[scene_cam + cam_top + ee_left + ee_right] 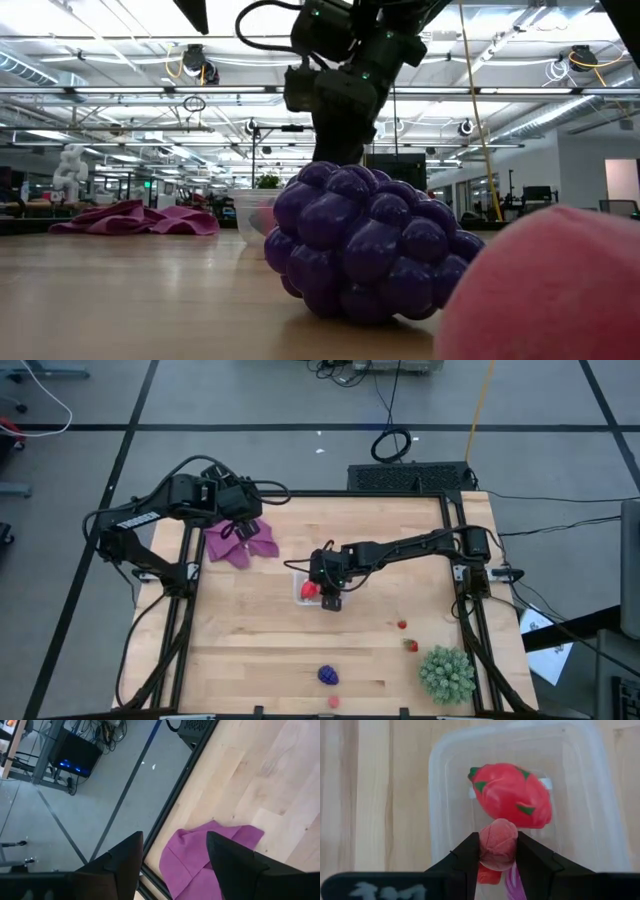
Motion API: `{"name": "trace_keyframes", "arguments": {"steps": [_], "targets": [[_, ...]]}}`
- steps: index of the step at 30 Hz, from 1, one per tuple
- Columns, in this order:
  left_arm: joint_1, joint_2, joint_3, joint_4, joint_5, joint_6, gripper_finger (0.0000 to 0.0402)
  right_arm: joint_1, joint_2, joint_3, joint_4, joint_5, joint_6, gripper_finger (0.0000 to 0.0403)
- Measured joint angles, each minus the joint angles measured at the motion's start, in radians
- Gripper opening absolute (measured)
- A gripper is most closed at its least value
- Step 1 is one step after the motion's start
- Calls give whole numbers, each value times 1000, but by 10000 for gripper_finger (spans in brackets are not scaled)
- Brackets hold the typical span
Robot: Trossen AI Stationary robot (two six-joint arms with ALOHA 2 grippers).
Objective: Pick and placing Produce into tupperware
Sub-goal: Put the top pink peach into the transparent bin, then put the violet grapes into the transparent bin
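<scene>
My right gripper [497, 849] hangs over the clear tupperware [445, 780] at mid-table [300, 588] and is shut on a small pinkish-red fruit. A red toy fruit with green scales [512, 794] lies in the tub. On the near part of the table rest two small red strawberries [402, 624] [410, 645], a dark blue-purple grape cluster [328, 675] [365, 245] and a pale pink fruit [334, 701] [550, 290]. My left gripper [172, 855] is open above the purple cloth [200, 865] at the far left [240, 525]. My right gripper pinches the round pinkish-red fruit [498, 837] between its two fingers, one on each side of it. The fingers point down from above the tub's middle. The fruit is held inside the tub's rim; I cannot tell whether it touches the bottom.
The purple cloth [240, 544] lies crumpled at the far left. A green spiky plant [446, 673] stands in the near right corner. Bare wood stretches across the near left of the table. Black frame rails [180, 610] run along both sides.
</scene>
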Motion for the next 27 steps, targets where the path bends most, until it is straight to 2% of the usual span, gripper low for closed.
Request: {"name": "trace_keyframes", "arguments": {"steps": [5, 21, 27], "targets": [[0, 0, 0, 0, 0, -2, 223, 0, 0, 0, -16, -5, -15, 108], [0, 0, 0, 0, 1, -5, 223, 0, 5, 0, -8, -3, -21, 161], [0, 0, 0, 0, 26, -19, 223, -7, -5, -1, -14, -2, -88, 167]]}}
